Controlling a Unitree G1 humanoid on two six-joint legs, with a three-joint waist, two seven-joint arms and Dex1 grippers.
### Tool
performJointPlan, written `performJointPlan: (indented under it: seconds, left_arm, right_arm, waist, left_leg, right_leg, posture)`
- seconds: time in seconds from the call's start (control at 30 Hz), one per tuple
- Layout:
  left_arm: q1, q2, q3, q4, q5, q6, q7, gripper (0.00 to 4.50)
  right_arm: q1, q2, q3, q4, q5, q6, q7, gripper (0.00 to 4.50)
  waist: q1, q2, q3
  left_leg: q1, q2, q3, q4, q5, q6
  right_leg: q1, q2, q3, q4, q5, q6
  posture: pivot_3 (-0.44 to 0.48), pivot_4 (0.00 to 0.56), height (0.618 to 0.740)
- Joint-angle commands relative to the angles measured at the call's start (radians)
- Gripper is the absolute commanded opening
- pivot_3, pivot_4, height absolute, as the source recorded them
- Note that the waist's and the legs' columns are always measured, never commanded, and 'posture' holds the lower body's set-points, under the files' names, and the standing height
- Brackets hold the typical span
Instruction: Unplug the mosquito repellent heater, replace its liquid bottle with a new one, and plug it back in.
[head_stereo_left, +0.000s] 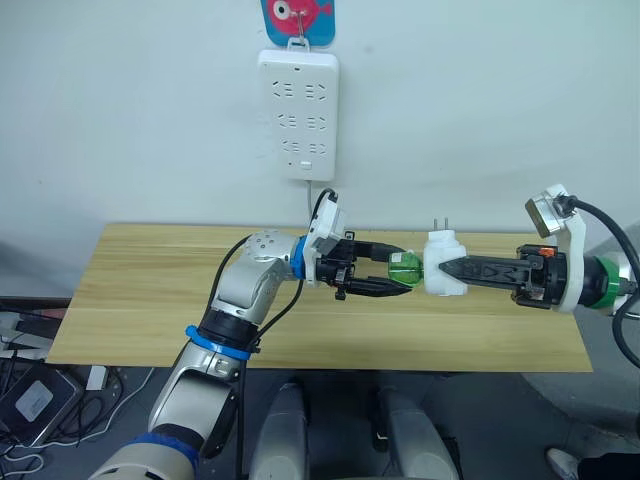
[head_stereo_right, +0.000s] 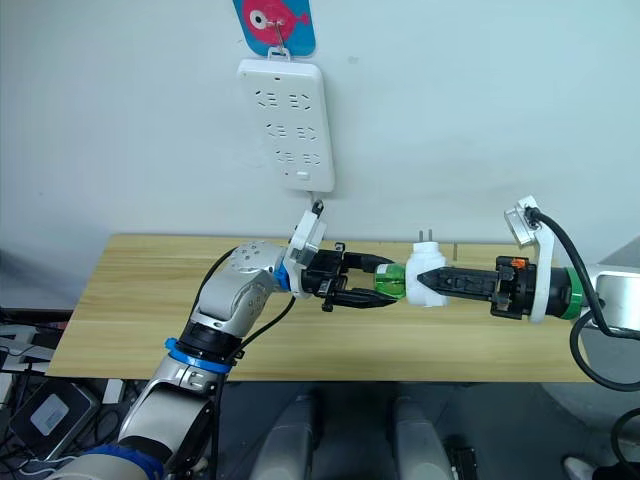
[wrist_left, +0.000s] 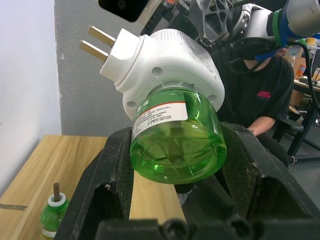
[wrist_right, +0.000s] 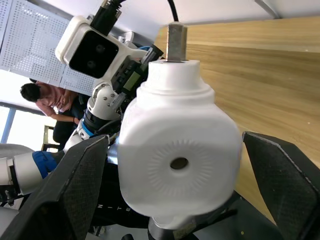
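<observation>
Risk: thread jams or the green translucent plastic liquid bottle (head_stereo_left: 404, 268) slips if the left black two-finger gripper (head_stereo_left: 385, 272), clamped on it, twists off-axis. Right black two-finger gripper (head_stereo_left: 447, 268) grips the small white rounded plastic mosquito repellent heater (head_stereo_left: 443, 262), unplugged, prongs up, mid-air above the light wooden table (head_stereo_left: 150, 300), btw both arms.

Above a wooden table (head_stereo_right: 150, 300), the left gripper (head_stereo_right: 385, 284) closes its black fingers around a green liquid bottle (head_stereo_right: 392, 281). The bottle joins a white mosquito repellent heater (head_stereo_right: 428, 272), prongs pointing up, clamped from the right by the right gripper (head_stereo_right: 420, 279). A white power strip (head_stereo_right: 286, 122) hangs on the far wall.
</observation>
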Motion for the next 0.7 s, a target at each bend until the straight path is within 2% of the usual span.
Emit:
performJointPlan:
  seconds: [0.03, 0.17, 0.3, 0.37, 0.57, 0.63, 0.7]
  left_arm:
    - [-0.010, -0.009, -0.003, -0.043, -0.018, -0.006, -0.012, 2.25]
    - [-0.010, -0.010, -0.003, -0.041, -0.015, -0.009, -0.010, 2.25]
    - [-0.010, -0.006, -0.008, -0.039, -0.001, -0.006, 0.001, 2.25]
    - [-0.011, 0.003, -0.013, -0.035, 0.017, -0.017, 0.007, 3.00]
    - [-0.028, 0.054, -0.016, -0.004, 0.110, -0.124, 0.030, 4.50]
    - [-0.030, 0.076, -0.026, -0.003, 0.172, -0.195, 0.062, 4.50]
    - [-0.038, 0.073, -0.039, 0.012, 0.270, -0.293, 0.160, 4.50]
  right_arm:
    - [-0.015, -0.005, -0.006, -0.017, 0.026, -0.006, 0.014, 4.11]
    - [-0.017, -0.004, -0.003, -0.022, 0.026, -0.004, 0.026, 2.99]
    - [-0.021, 0.006, 0.000, -0.023, 0.026, -0.025, -0.002, 2.96]
    - [-0.015, 0.009, -0.003, -0.023, 0.026, -0.035, -0.020, 2.96]
    - [0.026, 0.006, -0.013, -0.037, 0.016, -0.088, -0.123, 2.96]
    - [0.040, 0.017, -0.015, -0.046, 0.001, -0.119, -0.178, 2.96]
    - [0.048, 0.023, -0.005, -0.065, -0.023, -0.144, -0.246, 2.96]
  waist:
    - [0.000, 0.000, 0.000]
    - [0.000, 0.000, 0.000]
    - [0.000, 0.000, 0.000]
    - [0.000, 0.000, 0.000]
    - [0.000, 0.000, 0.000]
    - [0.000, 0.000, 0.000]
    - [0.001, 0.000, 0.000]
  left_leg:
    - [0.000, 0.000, 0.000, 0.000, 0.000, 0.000]
    - [0.000, 0.000, 0.000, 0.000, 0.000, 0.000]
    - [0.000, 0.000, 0.000, 0.000, 0.000, 0.000]
    - [0.000, 0.000, 0.000, 0.000, 0.000, 0.000]
    - [-0.001, 0.000, 0.000, 0.000, 0.000, 0.000]
    - [-0.001, 0.000, 0.000, 0.000, 0.000, 0.000]
    - [-0.001, 0.000, 0.000, 0.000, 0.000, 0.000]
  right_leg:
    - [0.000, 0.000, 0.000, 0.000, 0.000, 0.000]
    - [0.000, 0.000, 0.000, 0.000, 0.000, 0.000]
    - [0.000, 0.000, 0.000, 0.000, 0.000, 0.000]
    - [0.000, 0.000, 0.000, 0.000, 0.000, 0.000]
    - [0.000, 0.000, 0.000, 0.000, 0.000, 0.000]
    - [0.000, 0.000, 0.000, 0.000, 0.000, 0.000]
    - [0.000, 0.000, 0.000, 0.000, 0.000, 0.000]
  posture:
    - [0.091, 0.272, 0.740]
    - [0.093, 0.271, 0.740]
    - [0.094, 0.270, 0.740]
    - [0.094, 0.270, 0.740]
    - [0.093, 0.266, 0.740]
    - [0.094, 0.262, 0.740]
    - [0.097, 0.259, 0.740]
